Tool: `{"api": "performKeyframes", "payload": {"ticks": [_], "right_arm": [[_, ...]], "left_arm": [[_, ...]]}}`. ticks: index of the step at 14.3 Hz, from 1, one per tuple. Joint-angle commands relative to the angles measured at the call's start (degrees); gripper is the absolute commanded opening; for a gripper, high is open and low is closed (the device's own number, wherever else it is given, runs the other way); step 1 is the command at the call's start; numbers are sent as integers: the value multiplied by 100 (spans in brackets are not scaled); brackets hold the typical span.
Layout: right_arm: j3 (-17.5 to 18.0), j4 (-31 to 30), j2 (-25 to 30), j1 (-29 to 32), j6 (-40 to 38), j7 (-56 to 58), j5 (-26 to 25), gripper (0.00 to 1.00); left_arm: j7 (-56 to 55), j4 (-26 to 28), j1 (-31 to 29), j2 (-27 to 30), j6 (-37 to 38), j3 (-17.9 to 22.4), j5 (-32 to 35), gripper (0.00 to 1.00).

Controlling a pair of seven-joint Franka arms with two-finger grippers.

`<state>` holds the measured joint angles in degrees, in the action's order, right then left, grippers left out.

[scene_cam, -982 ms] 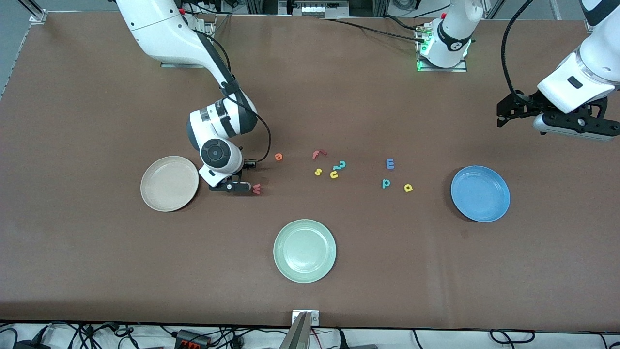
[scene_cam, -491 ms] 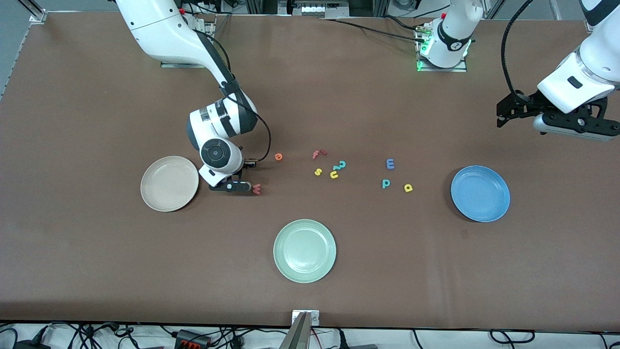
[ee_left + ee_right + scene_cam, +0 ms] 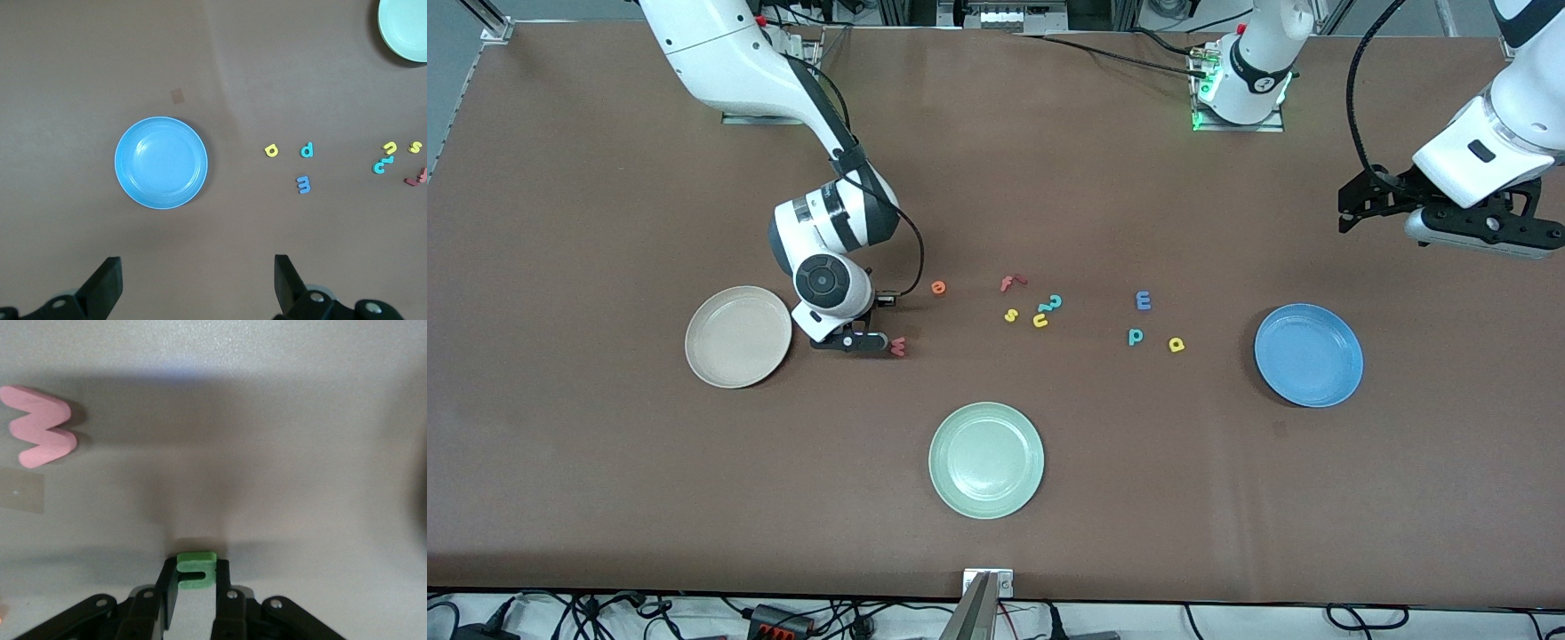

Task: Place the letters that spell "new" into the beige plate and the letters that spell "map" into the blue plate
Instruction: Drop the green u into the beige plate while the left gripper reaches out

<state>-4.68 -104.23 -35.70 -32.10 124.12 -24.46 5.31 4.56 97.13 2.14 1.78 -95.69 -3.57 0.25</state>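
Right gripper (image 3: 195,587) sits low on the desk (image 3: 1049,178), jaws clamped on the green n (image 3: 196,569), between the beige plate (image 3: 737,336) at nine o'clock and the w (image 3: 898,346) at three o'clock. Left gripper (image 3: 197,283) waits above the blue plate (image 3: 161,162), jaws wide and empty.

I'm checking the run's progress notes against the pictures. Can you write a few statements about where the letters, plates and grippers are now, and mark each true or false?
1. The right gripper is shut on the green n. True.
2. The beige plate already holds a letter. False: it is bare.
3. The pinkish-red w lies on the table beside the right gripper. True.
4. The left gripper holds the blue m. False: it is open and holds nothing, up over the table near the blue plate; the m lies on the table.
5. The orange e sits in the pale green plate. False: it lies on the table.
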Motion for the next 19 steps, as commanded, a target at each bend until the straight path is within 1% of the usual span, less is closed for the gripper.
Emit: {"api": "performKeyframes", "payload": {"ticks": [1, 3, 5, 7, 9, 12, 15, 17, 18, 19], "right_arm": [[-59, -36, 326, 63, -54, 99, 67, 20], [-77, 34, 537, 281, -54, 151, 41, 20], [-77, 52, 626, 720, -54, 475, 32, 20], [-77, 70, 626, 1238, -54, 1011, -20, 20], [-85, 79, 582, 1573, -46, 1363, -39, 20], [-103, 70, 468, 1750, -46, 1575, -117, 20], [-138, 70, 249, 1794, -2, 1584, -407, 20], [-138, 43, 222, 1865, -19, 1584, -425, 20], [-138, 43, 230, 1865, -45, 1584, -425, 25], [-138, 52, 248, 1873, -46, 1497, -417, 73]], "left_arm": [[-70, -71, 14, 42, 112, -21, 72, 100], [-70, -71, 14, 42, 112, -21, 72, 100], [-70, -80, 14, 42, 112, -21, 72, 100], [-70, -80, 14, 33, 112, -30, 72, 100], [-70, -80, 14, 33, 112, -30, 72, 100], [-70, -80, 14, 33, 112, -30, 72, 100], [-78, -80, 14, 33, 112, -30, 72, 100], [-78, -80, 14, 33, 112, -30, 72, 100], [-78, -80, 14, 42, 121, -21, 72, 100], [-78, -72, 14, 33, 121, -30, 72, 100]]}}
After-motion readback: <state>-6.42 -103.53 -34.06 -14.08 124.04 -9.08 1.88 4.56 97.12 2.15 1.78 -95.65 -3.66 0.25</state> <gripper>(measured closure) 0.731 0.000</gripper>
